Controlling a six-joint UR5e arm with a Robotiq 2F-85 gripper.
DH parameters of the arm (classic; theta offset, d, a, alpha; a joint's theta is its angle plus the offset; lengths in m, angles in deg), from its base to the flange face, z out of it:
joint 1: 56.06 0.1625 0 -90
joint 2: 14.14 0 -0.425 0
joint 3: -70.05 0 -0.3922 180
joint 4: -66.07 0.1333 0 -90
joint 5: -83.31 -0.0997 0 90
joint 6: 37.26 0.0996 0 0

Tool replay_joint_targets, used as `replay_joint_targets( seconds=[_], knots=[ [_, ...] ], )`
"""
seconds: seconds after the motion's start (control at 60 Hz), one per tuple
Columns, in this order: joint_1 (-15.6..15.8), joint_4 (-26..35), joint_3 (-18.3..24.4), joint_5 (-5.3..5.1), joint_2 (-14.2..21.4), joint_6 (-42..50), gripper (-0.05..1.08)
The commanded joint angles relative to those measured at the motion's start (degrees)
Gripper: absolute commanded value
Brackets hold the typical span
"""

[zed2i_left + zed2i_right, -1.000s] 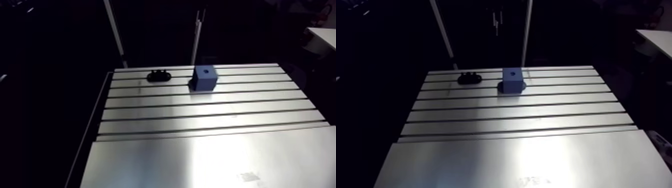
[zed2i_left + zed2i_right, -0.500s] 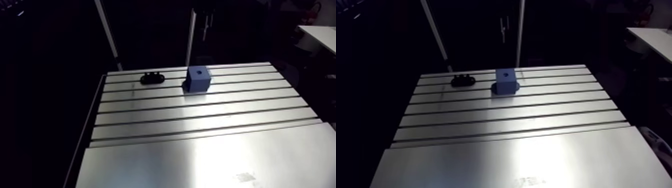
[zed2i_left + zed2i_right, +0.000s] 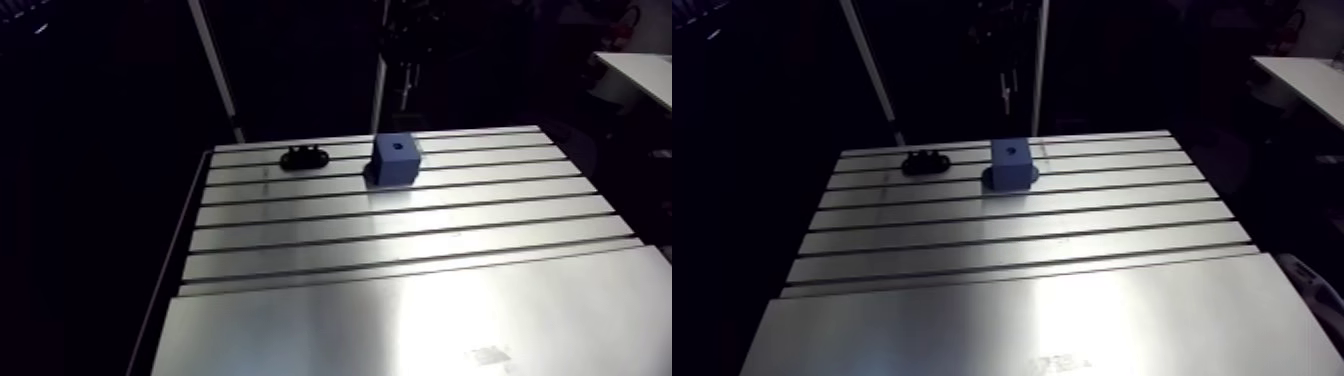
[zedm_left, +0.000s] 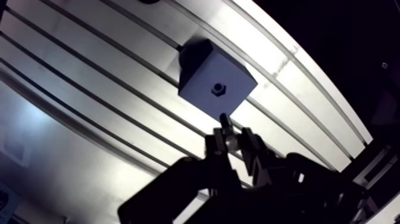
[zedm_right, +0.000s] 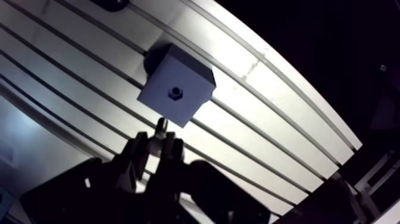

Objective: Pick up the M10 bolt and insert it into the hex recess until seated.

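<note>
Slotted table (image 3: pixel 400 300), blue block (image 3: pixel 397 158), bolt (image 4: pixel 224 121) in pincer (image 4: pixel 234 142).

You have a silver-grey tabletop (image 3: pixel 400 230). Thin dark parallel slots stripe its far part, and its near part is a plain, bright, unbroken sheet. The block (image 3: pixel 397 160) is solid blue in the arm view, but looks paler and greyish in the wrist view. The hex recess (image 4: pixel 218 89) in its top face shows as a small dark spot. The low holder (image 3: pixel 306 157) beside the block is plain black. Your gripper (image 4: pixel 233 140) is black, and the bolt (image 4: pixel 225 124) in it is a pale, shiny metal grey.
</note>
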Motion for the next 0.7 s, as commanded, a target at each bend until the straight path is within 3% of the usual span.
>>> replay_joint_targets(
  seconds=[0.017, 0.583, 0.7],
  knots=[
    [-0.05, -3.07, -1.66, -0.25, -0.01, 0.01, 0.77],
    [-1.64, -7.4, -5.07, -0.53, -0.01, 0.01, 0.8],
    [-1.64, -7.5, -5.45, -1.7, -0.09, 0.1, 0.8]
  ],
)
